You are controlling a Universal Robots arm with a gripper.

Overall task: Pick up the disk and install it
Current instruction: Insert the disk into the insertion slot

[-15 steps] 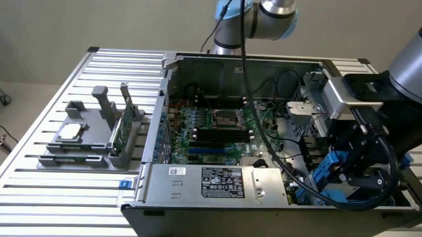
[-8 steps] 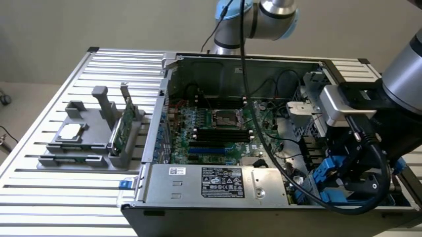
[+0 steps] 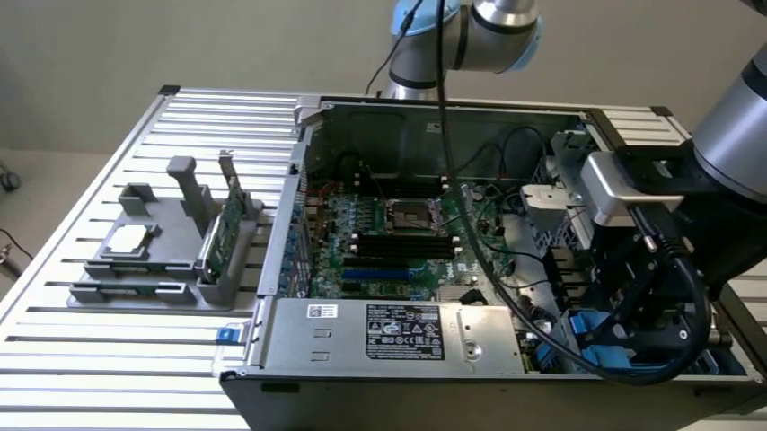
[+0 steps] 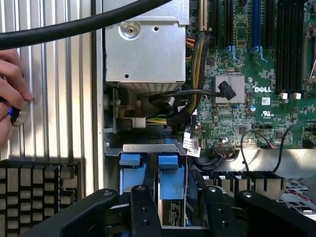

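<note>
Ribbed aluminium surface (image 3: 72,359) is carrying an open computer case (image 3: 300,180) in front of a plain pale wall. Nearest the exterior camera, a silver power supply (image 3: 383,332) is lying across the case's front edge. Just to the exterior view's right of it, the claw (image 4: 177,200) is hanging low inside the case's front corner. Its black fingers (image 4: 143,207) are standing spread, and the disk (image 4: 171,175) is sitting between them in its bay, beside a second blue carrier (image 4: 132,165). A gap is showing between the disk and one finger, so nothing is being pinched. Further in, the green motherboard (image 3: 396,233) is lying flat on the case floor. On the exterior view's left, a grey rack (image 3: 168,269) is holding a green circuit card (image 3: 222,233) upright and a square silver chip (image 3: 129,238). A person's hand (image 4: 12,89) is resting on the surface outside the case. Farthest back, the arm's base (image 3: 462,36) is rising behind the case.
</note>
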